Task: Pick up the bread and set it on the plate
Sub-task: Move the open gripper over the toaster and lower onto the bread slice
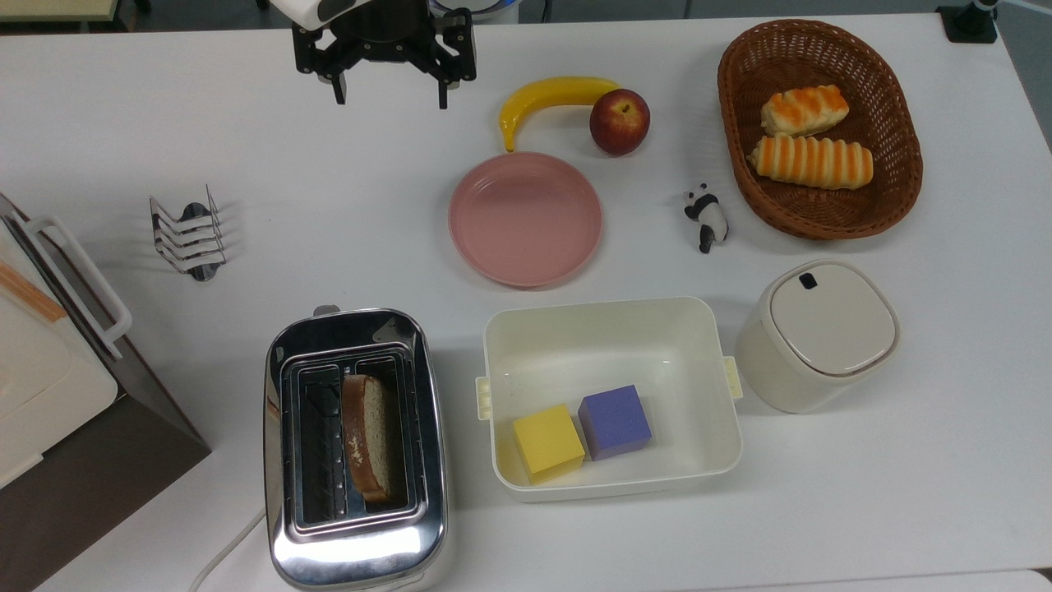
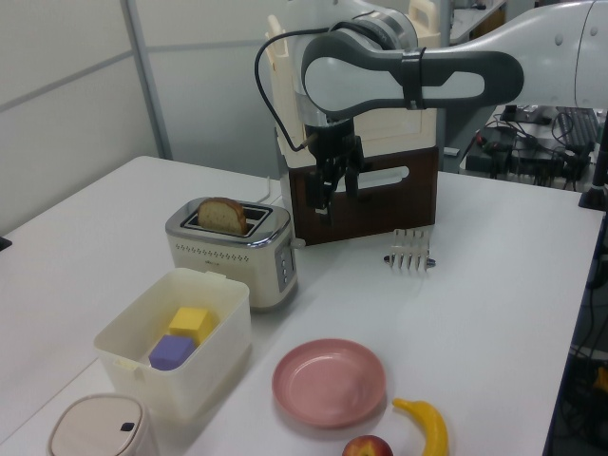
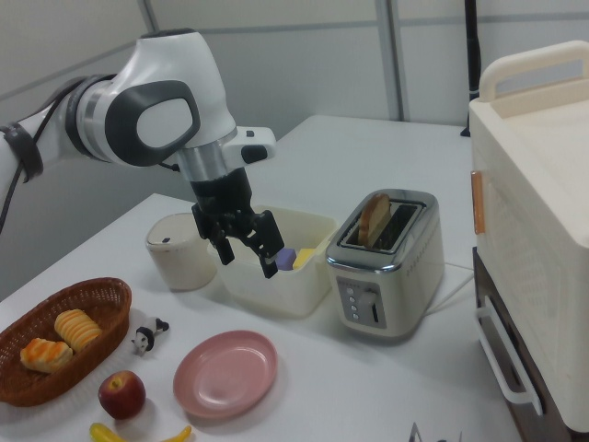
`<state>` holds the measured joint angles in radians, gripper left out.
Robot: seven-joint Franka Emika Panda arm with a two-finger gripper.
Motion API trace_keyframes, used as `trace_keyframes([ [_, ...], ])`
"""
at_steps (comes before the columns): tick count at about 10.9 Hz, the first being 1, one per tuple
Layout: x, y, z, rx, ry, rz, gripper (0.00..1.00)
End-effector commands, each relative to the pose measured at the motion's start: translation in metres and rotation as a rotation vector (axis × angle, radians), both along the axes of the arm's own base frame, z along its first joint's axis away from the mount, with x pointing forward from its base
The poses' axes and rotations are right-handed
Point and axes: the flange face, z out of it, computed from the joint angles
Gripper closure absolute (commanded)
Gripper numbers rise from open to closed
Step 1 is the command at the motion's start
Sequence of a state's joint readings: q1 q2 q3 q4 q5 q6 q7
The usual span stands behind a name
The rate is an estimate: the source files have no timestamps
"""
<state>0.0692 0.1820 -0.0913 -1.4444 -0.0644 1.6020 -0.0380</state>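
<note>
The bread (image 1: pixel 367 436) stands on edge in the right slot of a chrome toaster (image 1: pixel 353 547) near the top view's lower left; its top sticks out above the slot (image 2: pixel 222 217) (image 3: pixel 375 218). The pink plate (image 1: pixel 526 219) (image 2: pixel 329 382) (image 3: pixel 225 374) lies bare at the table's middle. My gripper (image 1: pixel 390 97) (image 3: pixel 248 261) hangs open and holds nothing, above the table at the top view's upper edge. It is well away from the toaster and up and to the left of the plate in the top view. In the left view my gripper (image 2: pixel 332 195) hangs to the right of the toaster.
A white tub (image 1: pixel 608 345) with a yellow and a purple cube sits right of the toaster. A lidded canister (image 1: pixel 818 333), a basket (image 1: pixel 740 99) of striped rolls, a banana (image 1: pixel 551 94), an apple (image 1: pixel 620 122), a panda figure (image 1: pixel 707 216), a toast rack (image 1: pixel 191 234) and a large appliance (image 1: pixel 49 370) ring the table.
</note>
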Motion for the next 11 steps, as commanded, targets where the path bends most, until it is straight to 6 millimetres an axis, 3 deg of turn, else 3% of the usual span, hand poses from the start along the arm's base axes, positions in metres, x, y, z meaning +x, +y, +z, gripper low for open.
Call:
trace_keyframes([
  [1, 0.011, -0.018, -0.003, 0.046, -0.105, -0.04, 0.0],
  [4, 0.027, -0.02, -0.016, 0.042, -0.151, -0.039, 0.0],
  [8, 0.062, -0.034, -0.035, 0.026, -0.328, -0.046, 0.0],
  [11, 0.101, -0.033, -0.068, 0.009, -0.508, -0.042, 0.0],
])
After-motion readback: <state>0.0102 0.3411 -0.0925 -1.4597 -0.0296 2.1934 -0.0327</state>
